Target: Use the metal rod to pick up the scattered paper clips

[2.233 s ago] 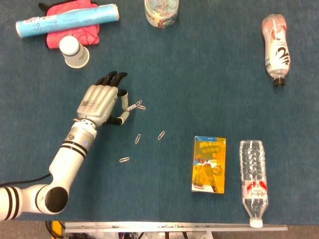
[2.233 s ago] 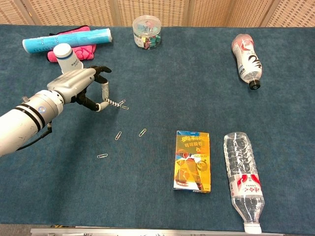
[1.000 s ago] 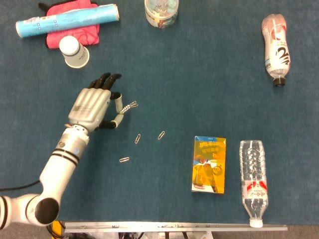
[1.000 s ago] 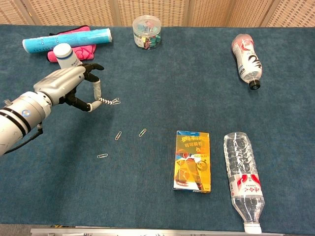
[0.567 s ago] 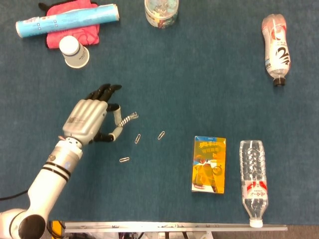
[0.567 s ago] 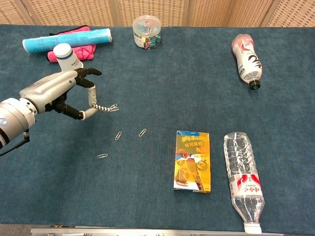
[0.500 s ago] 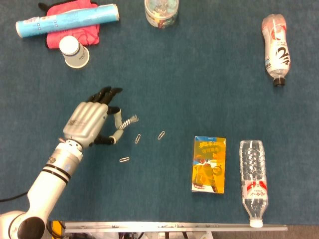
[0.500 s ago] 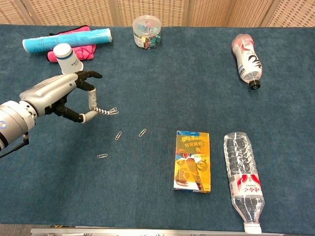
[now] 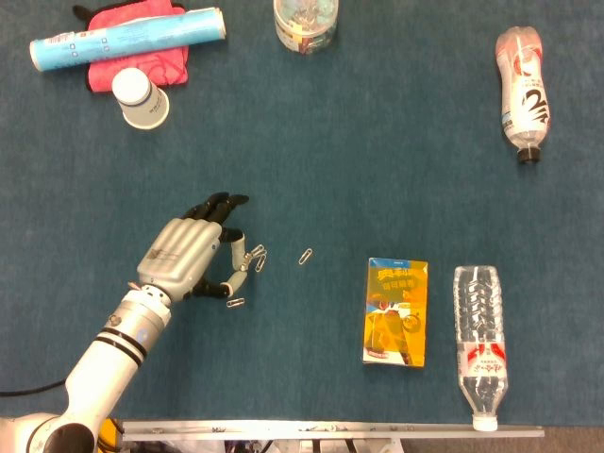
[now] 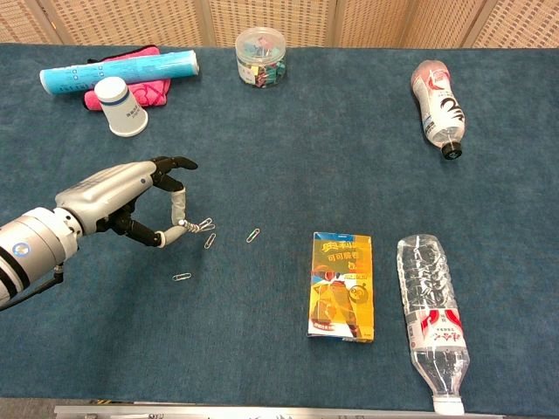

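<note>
My left hand pinches a short metal rod between thumb and a finger, its other fingers spread. Clips cling to the rod's tip, which sits low over the blue mat right at one loose paper clip. A second paper clip lies a little to the right. The third paper clip lies just below the hand. My right hand shows in neither view.
A yellow box and a lying clear bottle are at the right front. Another bottle lies at the far right. At the back stand a jar of clips, a paper cup, a blue tube and a pink cloth.
My left hand has moved toward the front edge and risen with the rod. The rod's tip, still carrying clips, now reaches the loose clip nearest it.
</note>
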You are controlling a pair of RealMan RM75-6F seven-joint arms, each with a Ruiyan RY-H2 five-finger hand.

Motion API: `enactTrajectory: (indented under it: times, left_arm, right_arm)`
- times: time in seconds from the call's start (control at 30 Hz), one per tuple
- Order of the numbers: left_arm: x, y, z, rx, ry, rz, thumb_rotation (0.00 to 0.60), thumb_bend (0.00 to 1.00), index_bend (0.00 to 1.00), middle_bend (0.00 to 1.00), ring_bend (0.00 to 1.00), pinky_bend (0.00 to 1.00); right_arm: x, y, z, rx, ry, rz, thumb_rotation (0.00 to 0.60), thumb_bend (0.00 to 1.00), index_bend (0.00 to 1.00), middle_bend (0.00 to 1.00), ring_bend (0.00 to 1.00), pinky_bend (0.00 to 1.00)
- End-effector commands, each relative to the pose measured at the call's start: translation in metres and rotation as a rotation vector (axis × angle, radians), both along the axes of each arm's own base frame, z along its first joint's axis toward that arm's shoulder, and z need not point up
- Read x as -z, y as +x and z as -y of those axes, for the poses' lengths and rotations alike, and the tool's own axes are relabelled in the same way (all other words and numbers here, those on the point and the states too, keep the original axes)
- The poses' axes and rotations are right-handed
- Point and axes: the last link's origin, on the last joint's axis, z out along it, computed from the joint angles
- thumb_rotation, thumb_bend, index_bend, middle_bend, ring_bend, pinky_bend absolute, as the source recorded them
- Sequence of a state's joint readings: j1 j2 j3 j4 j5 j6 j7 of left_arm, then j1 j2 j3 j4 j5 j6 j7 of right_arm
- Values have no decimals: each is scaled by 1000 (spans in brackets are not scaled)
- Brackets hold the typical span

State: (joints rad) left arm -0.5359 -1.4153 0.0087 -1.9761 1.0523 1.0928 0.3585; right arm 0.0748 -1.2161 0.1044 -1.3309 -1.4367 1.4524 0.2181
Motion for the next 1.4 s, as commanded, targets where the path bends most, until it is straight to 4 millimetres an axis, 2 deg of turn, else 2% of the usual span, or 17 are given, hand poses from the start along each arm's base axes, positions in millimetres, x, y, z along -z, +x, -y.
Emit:
enactTrajectory:
  times: [0.03,0.5,1.4]
  left_arm:
    - [2,1,2,1,-8,3,600,369,593,103,0,140]
    - [19,1,10,-8,-56,6,600,369,596,103,0,143]
    - [23,-4,9,-33,-57,7,600,370,598,105,0,144]
  right_arm:
    - [1,0,0,0,1,1,600,27,192,164,131,531]
    - [0,-3,-2,11,-3,7,600,27,192,164,131,531]
    - [2,-6,-2,17,-1,14,600,27,192,164,130,531]
